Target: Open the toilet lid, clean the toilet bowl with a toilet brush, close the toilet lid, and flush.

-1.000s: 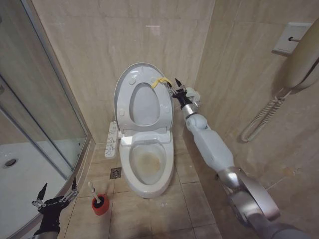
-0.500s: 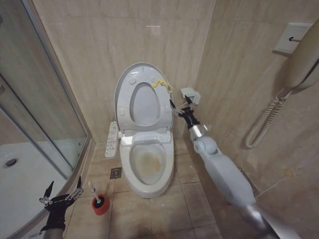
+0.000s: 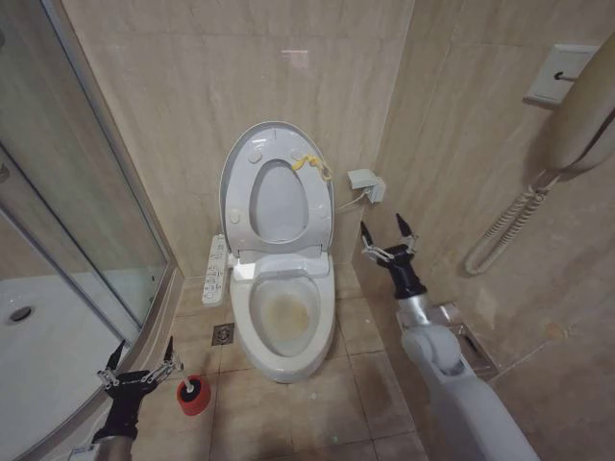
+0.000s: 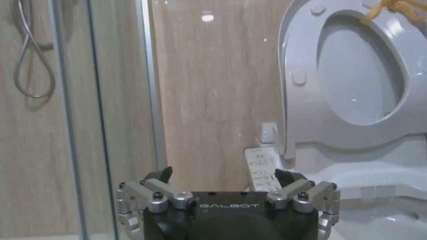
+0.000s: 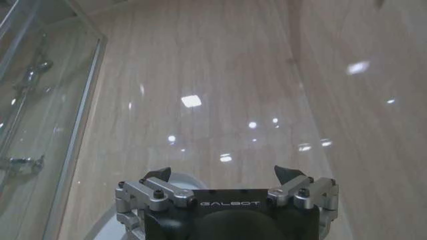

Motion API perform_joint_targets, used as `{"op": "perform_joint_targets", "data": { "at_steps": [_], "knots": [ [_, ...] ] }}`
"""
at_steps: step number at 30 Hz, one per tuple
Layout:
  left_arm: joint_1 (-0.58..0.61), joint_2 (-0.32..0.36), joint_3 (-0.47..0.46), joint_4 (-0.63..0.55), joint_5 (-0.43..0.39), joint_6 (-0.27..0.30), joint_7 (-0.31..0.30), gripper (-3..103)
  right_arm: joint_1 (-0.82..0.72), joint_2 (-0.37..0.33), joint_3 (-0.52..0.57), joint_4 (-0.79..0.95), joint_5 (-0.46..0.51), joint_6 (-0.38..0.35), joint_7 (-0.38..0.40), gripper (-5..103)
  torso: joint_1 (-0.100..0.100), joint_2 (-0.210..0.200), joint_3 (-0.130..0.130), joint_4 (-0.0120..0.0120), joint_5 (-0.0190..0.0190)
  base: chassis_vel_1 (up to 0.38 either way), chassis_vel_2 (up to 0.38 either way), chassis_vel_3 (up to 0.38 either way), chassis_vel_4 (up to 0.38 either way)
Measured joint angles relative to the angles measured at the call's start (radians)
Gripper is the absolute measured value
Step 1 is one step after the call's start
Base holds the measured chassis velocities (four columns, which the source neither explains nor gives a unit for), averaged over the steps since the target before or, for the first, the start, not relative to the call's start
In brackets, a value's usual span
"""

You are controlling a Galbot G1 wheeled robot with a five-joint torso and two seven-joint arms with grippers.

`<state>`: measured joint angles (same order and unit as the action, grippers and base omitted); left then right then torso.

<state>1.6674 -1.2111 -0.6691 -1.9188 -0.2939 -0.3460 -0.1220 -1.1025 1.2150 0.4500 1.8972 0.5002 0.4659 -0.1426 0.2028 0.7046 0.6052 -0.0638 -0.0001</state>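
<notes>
Toilet lid (image 3: 252,163) stands fully raised against the back wall in the head view, with the seat ring folded up inside it and the yellow strap (image 3: 310,164) hanging at its upper right edge. Below it the toilet bowl (image 3: 284,312) lies open, a yellowish-brown stain at its centre. The toilet brush (image 3: 192,392) sits in its red holder on the floor tiles, left of the bowl and near the shower door. The left gripper (image 3: 140,369) hovers just beside the brush, its jaws spread wide and holding nothing. The right gripper (image 3: 387,243) hangs well apart from the lid, to the right of the bowl, jaws likewise spread and empty. Judged from this, opening is done and fetching the brush is the step in hand; the left gripper should settle over the thin handle and close squarely on it, so the holder does not tip.

From the left wrist view, the left gripper's (image 4: 227,195) spread fingertips show close up, along with the raised lid's underside (image 4: 300,90) and the white button panel (image 4: 261,171) beside the bowl.

From the right wrist view, the right gripper (image 5: 227,184) points at bare beige wall tile.
</notes>
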Motion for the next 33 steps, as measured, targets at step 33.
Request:
{"op": "perform_joint_targets", "data": {
  "at_steps": [33],
  "knots": [
    [-0.281,0.056,-0.073,0.445,-0.003,-0.314,0.493,100,-0.514,0.245,0.121,0.122,-0.258,0.098,0.119,100,0.000,0.000,0.000,0.0001,0.0000,0.000,0.000,0.000,0.000]
  ]
}}
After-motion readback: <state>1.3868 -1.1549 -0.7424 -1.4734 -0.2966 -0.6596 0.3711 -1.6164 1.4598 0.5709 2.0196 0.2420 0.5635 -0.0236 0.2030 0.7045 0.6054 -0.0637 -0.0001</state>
